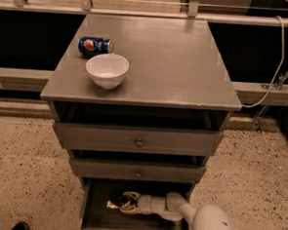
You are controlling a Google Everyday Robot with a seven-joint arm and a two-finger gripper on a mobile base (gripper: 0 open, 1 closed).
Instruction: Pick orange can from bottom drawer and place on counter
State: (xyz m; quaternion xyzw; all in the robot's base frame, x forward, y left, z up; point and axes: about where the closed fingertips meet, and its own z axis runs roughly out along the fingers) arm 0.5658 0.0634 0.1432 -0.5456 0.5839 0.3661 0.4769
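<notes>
The tool [125,202] is down inside the bottom drawer [86,207], pointing left, at the end of a pale arm [175,210] that reaches in from the lower right. Its tip meets the orange can [112,204], a small shiny gold-and-brown thing low over the drawer's dark floor, left of the middle. Whether the tool is clamped on the can or merely up against it cannot be told, as the two run together there. A glint of gold sticks out to the left of the tool.

The bottom drawer is pulled out towards the camera. Above it sit two shallower drawers, the middle drawer [106,169] and the top drawer [98,137], each with a small round knob at its centre and each standing a little way out.

Over them lies the grey worktop [176,60]. A white bowl [107,70] stands upright near its left front. Just behind the bowl, a blue Pepsi can [95,45] lies on its side. The rest of the worktop's surface shows a faint sheen.

A speckled floor [18,168] spreads around the cabinet, and a white cable [277,61] hangs at the right.
</notes>
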